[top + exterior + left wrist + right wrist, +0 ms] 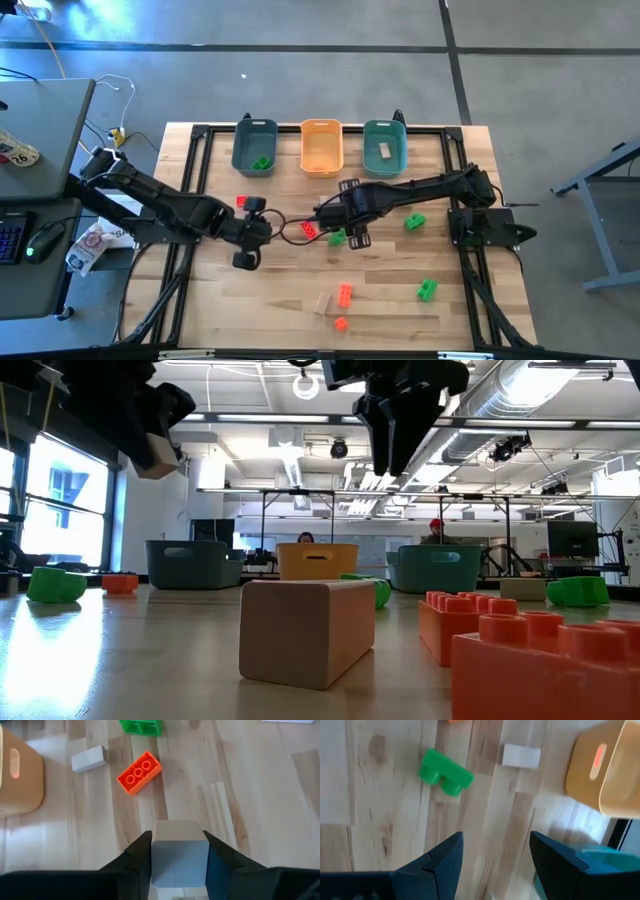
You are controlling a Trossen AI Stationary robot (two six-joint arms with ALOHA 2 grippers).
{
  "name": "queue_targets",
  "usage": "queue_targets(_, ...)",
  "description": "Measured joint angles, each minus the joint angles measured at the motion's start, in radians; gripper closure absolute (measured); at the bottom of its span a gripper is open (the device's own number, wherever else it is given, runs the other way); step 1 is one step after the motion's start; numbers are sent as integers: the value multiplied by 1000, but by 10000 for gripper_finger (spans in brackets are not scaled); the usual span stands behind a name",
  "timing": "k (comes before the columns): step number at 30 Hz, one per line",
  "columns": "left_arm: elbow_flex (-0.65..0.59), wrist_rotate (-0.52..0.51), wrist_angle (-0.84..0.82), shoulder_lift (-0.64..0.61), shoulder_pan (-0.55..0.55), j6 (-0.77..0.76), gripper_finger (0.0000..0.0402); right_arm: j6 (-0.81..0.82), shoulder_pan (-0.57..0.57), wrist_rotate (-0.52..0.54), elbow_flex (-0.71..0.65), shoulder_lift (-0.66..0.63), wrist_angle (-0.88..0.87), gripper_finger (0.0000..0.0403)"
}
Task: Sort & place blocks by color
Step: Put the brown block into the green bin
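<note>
My left gripper [245,257] hangs over the table's left middle, shut on a pale tan wood block [179,855], which also shows high up in the low view [156,456]. My right gripper [496,840] stands open above the table's centre [352,236], with nothing between its fingers. Under and ahead of it lie a green block [444,772] and a tan block [521,756], flat on the wood. A red-orange block [139,772] lies between the two grippers. More green, red-orange and tan blocks lie scattered toward the near edge. My left gripper pinches the tan block between its two fingers, one on each of two opposite sides [158,857]. The fingers slant down from the table's left. The block is lifted clear of the table, its free end [177,831] sticking out past the fingertips.
Three bins stand in a row at the far edge: a teal one [255,148] with a green block in it, an orange one [321,147], and a teal one [384,148] with a tan block. A desk with a keyboard [12,235] stands left of the table.
</note>
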Motion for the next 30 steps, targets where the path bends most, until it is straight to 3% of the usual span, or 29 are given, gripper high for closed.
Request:
queue_targets(7, 0, 49, 25, 0, 45, 45, 296, 83, 10, 27, -18, -2, -46, 187)
queue_targets(17, 0, 76, 30, 1, 51, 54, 296, 219, 23, 52, -273, -139, 19, 187)
queue_targets(24, 0, 72, 81, 1, 52, 53, 293, 282, 38, 51, -466, -322, 194, 187)
queue_targets(30, 0, 79, 153, 1, 102, 37, 295, 258, 50, 51, -647, -478, 453, 187)
